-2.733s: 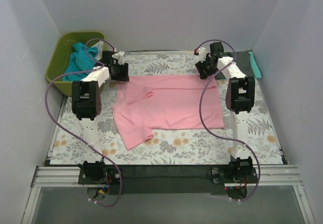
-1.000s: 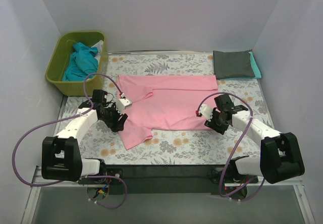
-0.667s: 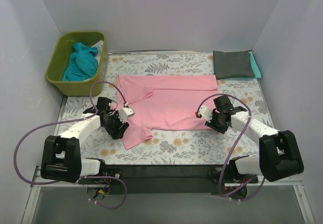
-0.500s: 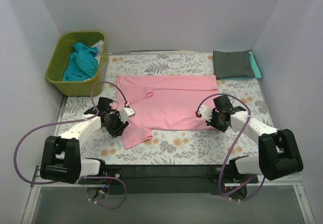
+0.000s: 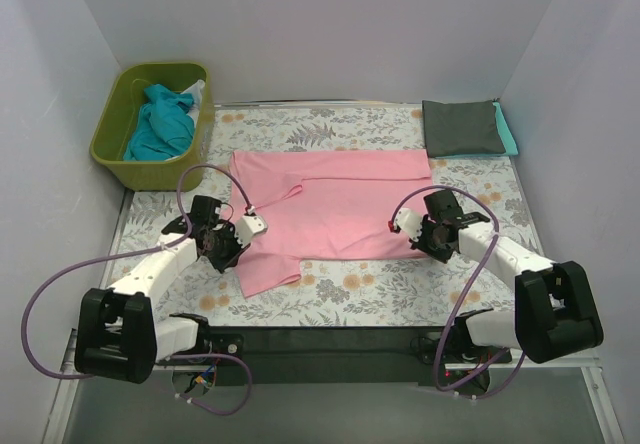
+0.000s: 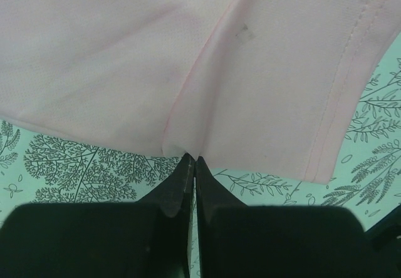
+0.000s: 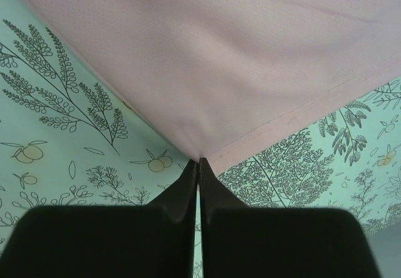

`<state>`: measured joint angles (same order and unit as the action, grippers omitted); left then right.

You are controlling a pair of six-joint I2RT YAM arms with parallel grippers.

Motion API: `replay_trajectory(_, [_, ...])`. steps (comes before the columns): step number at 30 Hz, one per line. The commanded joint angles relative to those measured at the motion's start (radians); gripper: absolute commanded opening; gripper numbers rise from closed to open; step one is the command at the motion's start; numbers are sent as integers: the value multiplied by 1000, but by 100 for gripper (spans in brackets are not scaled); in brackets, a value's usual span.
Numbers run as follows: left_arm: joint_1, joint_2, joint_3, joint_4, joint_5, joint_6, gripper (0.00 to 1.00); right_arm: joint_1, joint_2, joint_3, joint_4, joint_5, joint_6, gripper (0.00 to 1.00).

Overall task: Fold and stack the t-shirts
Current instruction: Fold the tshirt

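A pink t-shirt [image 5: 335,204] lies spread flat on the floral cloth, one sleeve pointing toward the near left. My left gripper [image 5: 236,248] sits at its near left edge. In the left wrist view the gripper [image 6: 192,160] is shut, with pink fabric [image 6: 207,71] puckered between its tips by the sleeve seam. My right gripper [image 5: 430,249] is at the near right corner. In the right wrist view it [image 7: 198,161] is shut on the hem corner of the pink shirt [image 7: 213,52]. A folded dark grey t-shirt [image 5: 460,127] lies on a teal one [image 5: 508,129] at the back right.
An olive-green tub [image 5: 118,154] at the back left holds crumpled teal t-shirts [image 5: 160,122]. The floral cloth [image 5: 400,289] covers the table. Purple cables loop over both arms. White walls close in the left, back and right sides.
Both arms came from the shirt's far edge down to its near edge. Both grippers closed there over the last second, and the left one drew the sleeve edge slightly.
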<state>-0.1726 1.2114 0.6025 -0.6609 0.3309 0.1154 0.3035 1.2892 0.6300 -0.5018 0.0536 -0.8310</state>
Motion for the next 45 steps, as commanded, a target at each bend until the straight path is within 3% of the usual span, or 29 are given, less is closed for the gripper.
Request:
replay_trajectory(1, [-4, -62, 40, -74, 33, 12, 0, 2, -31, 20, -46, 2, -3, 1])
replay_trajectory(12, [2, -188, 150, -337, 63, 38, 0, 0, -215, 36, -184, 8, -40, 1])
replay_trajectory(16, [21, -197, 204, -353, 62, 17, 0, -4, -234, 49, -192, 12, -65, 1])
replay_trajectory(29, [104, 126, 440, -88, 46, -60, 0, -72, 68, 309, -159, -24, -132, 1])
replay_trajectory(45, [110, 362, 551, 63, 20, -88, 0, -99, 366, 563, -87, -11, -171, 1])
